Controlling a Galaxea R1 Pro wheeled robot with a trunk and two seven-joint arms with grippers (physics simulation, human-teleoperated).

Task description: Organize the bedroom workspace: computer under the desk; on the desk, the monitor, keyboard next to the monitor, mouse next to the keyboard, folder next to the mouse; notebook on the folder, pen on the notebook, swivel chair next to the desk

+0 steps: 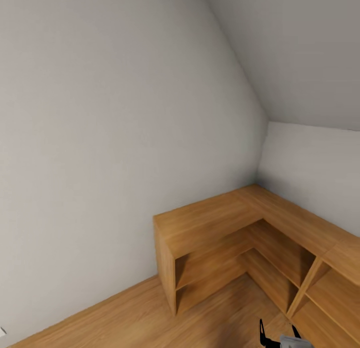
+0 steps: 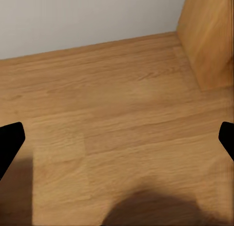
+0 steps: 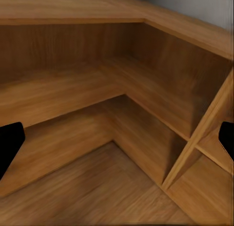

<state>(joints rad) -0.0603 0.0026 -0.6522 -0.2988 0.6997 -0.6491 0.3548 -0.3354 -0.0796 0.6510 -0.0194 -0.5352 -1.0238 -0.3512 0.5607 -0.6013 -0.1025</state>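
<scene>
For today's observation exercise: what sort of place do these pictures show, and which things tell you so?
Probably an attic-style room indoors, judging by the sloped ceiling meeting plain pale walls. A low, open L-shaped wooden shelf unit fills the corner, standing on a wood-plank floor.

— Where were my arms at that point?

— From the head camera I had the right gripper (image 1: 280, 333) low at about five o'clock, two black fingers pointing up and apart, with a grey wrist piece just beneath them.

— And the wrist cameras?

— In the right wrist view the right gripper's fingertips (image 3: 9, 145) sat at the frame's two edges, spread wide, gripping nothing. The left gripper (image 2: 117, 143) looked the same: dark fingertips far apart, nothing between them.
</scene>
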